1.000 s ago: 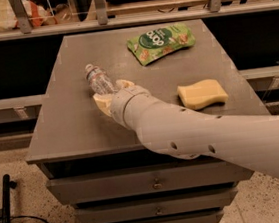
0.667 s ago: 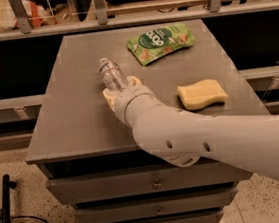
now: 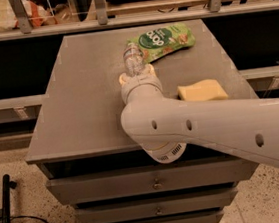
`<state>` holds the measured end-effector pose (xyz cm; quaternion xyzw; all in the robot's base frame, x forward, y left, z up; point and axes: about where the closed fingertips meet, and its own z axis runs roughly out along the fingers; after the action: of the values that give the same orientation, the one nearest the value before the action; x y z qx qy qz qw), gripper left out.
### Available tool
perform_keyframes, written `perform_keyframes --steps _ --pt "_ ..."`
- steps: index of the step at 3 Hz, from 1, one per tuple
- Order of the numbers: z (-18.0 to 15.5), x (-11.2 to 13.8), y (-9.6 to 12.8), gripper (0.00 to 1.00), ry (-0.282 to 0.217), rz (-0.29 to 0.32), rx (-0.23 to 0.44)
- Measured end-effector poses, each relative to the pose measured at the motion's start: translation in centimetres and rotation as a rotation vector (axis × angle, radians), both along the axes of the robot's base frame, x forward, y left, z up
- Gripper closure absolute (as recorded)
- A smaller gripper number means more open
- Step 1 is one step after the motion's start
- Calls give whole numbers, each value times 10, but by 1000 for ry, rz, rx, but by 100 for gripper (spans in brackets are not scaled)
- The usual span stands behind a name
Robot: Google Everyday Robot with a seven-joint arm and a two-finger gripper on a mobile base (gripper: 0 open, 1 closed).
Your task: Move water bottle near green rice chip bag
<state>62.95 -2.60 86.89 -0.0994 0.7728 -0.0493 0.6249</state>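
White outstretched hand (image 3: 136,73) — around water bottle (image 3: 132,59)

Clear water bottle (image 3: 132,60) gripped at its base by end effector (image 3: 136,73), just beside flat green rice chip bag (image 3: 165,39)

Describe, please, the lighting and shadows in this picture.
Camera view: warm, dim light, no hard glare on the cabinet top; dark shadow under the arm; the gripper, at the water bottle beside the green rice chip bag, sits half hidden by its wrist.

Pincer (image 3: 136,74) clasps water bottle (image 3: 132,59) — just left of green rice chip bag (image 3: 165,39), sponge (image 3: 201,90) lying front-right.
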Motion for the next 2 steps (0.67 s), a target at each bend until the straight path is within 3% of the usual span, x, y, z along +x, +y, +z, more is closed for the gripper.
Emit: perform_keyframes --steps 1,2 --pt "7 12 -27 100 -4 -92 -25" --pt "7 16 -41 82 37 -129 -35"
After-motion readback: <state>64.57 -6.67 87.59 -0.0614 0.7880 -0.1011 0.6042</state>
